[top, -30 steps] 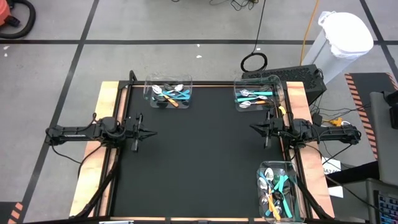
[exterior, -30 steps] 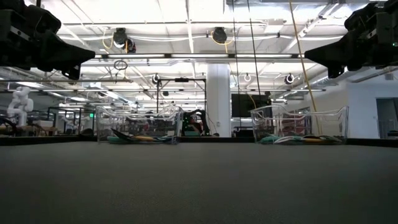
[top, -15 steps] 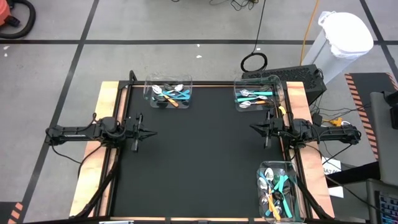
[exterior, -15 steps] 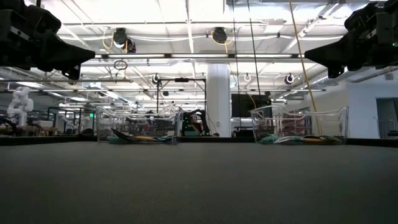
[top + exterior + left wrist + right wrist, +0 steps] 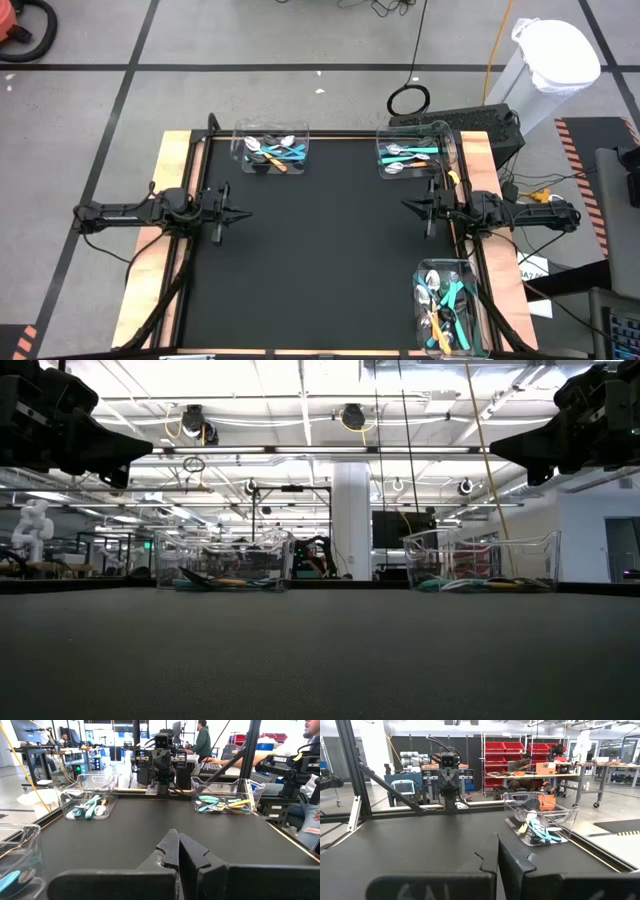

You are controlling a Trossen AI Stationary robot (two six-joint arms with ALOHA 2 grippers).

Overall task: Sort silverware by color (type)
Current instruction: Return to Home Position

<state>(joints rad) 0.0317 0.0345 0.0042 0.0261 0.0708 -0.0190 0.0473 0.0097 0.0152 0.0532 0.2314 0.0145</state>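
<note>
Left gripper [image 5: 243, 213]: fingers pressed together, nothing between them. It hangs over the left side of the table [image 5: 320, 250], with its tips pointing inward.
Right gripper [image 5: 406, 204]: likewise closed on nothing. It is at the right side and faces the left one across the mat.
Change: I find none over the last second. Both arms and every utensil sit as they were.
Meaning: I judge the homing move complete and the sorting unfinished. No utensil is left on the open mat.
Silverware [image 5: 276, 153]: all in three clear bins, the far-left bin [image 5: 270, 125], the far-right bin [image 5: 447, 135] and the near-right bin [image 5: 420, 266].
Long axis: in both far bins the pieces lie roughly across the table. In the far-right bin the heads are left and the teal handles right. In the near-right bin they run mostly near-to-far, and some are crossed.
Remark: orange and teal handles share the far-left and near-right bins.
</note>
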